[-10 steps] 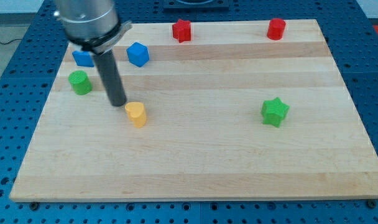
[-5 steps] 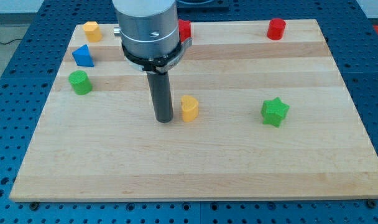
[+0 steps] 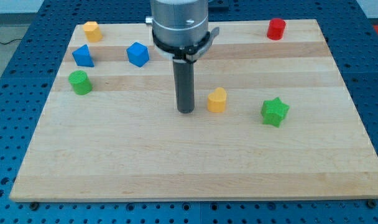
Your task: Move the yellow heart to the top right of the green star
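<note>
The yellow heart (image 3: 217, 99) lies near the middle of the wooden board, left of the green star (image 3: 275, 112) and slightly higher in the view. My tip (image 3: 186, 111) rests on the board just left of the heart, with a small gap between them. The arm's grey body rises above the rod and hides part of the board's top edge.
A red block (image 3: 276, 28) sits at the top right. A small yellow block (image 3: 91, 30), a blue triangular block (image 3: 82, 56), a blue block (image 3: 138, 54) and a green cylinder (image 3: 80, 82) stand at the left. The board (image 3: 195, 168) lies on a blue perforated table.
My tip has swept rightward across the board, and the yellow heart has moved right with it, closer to the green star. The arm now hides the red block at top centre.
</note>
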`<state>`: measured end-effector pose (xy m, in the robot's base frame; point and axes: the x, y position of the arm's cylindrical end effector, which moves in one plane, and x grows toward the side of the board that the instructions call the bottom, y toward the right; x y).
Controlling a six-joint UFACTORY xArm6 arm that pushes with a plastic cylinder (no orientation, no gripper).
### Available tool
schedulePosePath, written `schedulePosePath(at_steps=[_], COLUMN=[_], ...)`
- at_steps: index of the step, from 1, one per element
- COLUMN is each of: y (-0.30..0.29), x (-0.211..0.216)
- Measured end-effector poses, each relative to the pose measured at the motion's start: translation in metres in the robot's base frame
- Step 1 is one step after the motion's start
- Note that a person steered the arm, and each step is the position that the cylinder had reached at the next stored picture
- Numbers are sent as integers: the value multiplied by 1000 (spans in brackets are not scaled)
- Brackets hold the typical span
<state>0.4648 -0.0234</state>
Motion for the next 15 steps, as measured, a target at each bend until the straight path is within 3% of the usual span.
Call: schedulePosePath(at_steps=[1, 3, 4, 5, 6, 7, 10, 11, 12, 13, 14, 15], y=[35, 115, 113, 69, 38, 54, 175, 152, 88, 55, 75, 133], x=[1, -60, -66, -61, -76, -119, -106, -127, -132, -98, -84, -84])
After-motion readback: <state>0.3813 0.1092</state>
